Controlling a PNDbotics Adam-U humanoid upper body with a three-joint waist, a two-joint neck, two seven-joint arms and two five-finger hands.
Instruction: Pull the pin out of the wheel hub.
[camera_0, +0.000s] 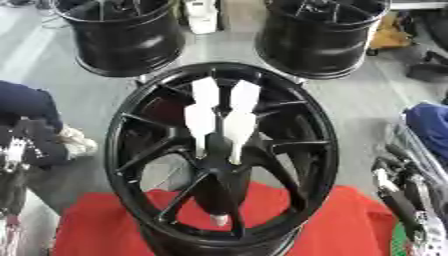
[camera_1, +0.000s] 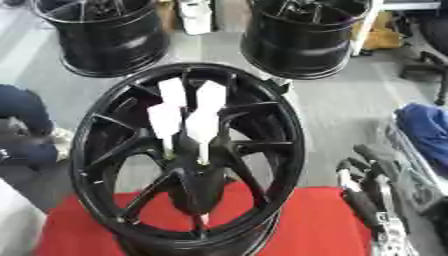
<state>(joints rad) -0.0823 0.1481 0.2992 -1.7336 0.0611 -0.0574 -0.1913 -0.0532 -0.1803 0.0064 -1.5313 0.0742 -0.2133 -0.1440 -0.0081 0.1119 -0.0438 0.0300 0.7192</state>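
Observation:
A black spoked wheel hub (camera_0: 118, 150) lies face up on a red cloth (camera_0: 96, 225) in the middle of the view. Several white tapered pin pieces (camera_0: 199, 120) stick out at its centre, side by side, pointing up. Below them the black centre piece ends in a small white tip (camera_0: 219, 218). My right hand (camera_1: 367, 190) rests open at the lower right, fingers up, apart from the wheel. My left hand (camera_0: 12, 170) shows only at the left edge, also away from the wheel. Neither hand touches the pins.
Two more black wheels (camera_0: 122, 35) (camera_0: 319, 35) stand on the grey floor behind the hub. A white object (camera_0: 201, 15) sits between them. A person in dark clothes (camera_0: 26, 110) is at the left, and something blue (camera_0: 429, 125) at the right.

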